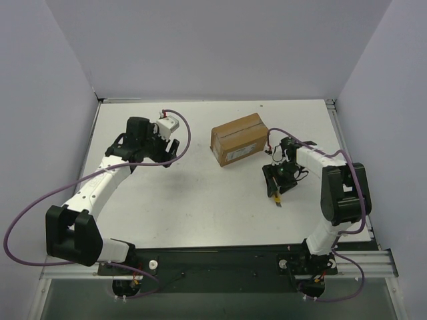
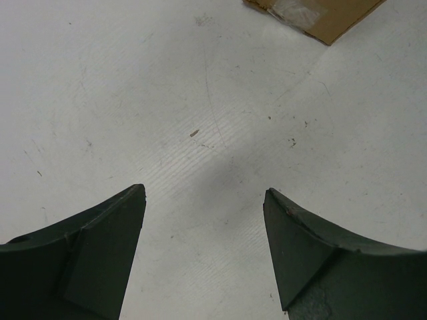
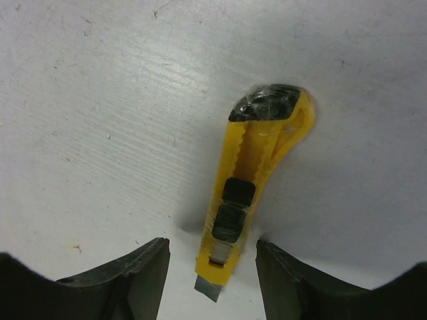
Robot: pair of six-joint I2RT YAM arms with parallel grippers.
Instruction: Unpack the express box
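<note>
The express box (image 1: 240,138), a closed brown cardboard carton with a white label on its near side, sits on the table right of centre; its corner shows at the top of the left wrist view (image 2: 319,15). My left gripper (image 1: 167,148) is open and empty to the left of the box (image 2: 204,220). My right gripper (image 1: 275,183) is open just below and right of the box. A yellow utility knife (image 3: 247,193) lies flat on the table between its fingers, blade tip toward the camera, untouched by either finger.
The white table (image 1: 200,193) is bounded by grey walls on the left, back and right. A black rail (image 1: 220,257) runs along the near edge by the arm bases. Purple cables loop off both arms.
</note>
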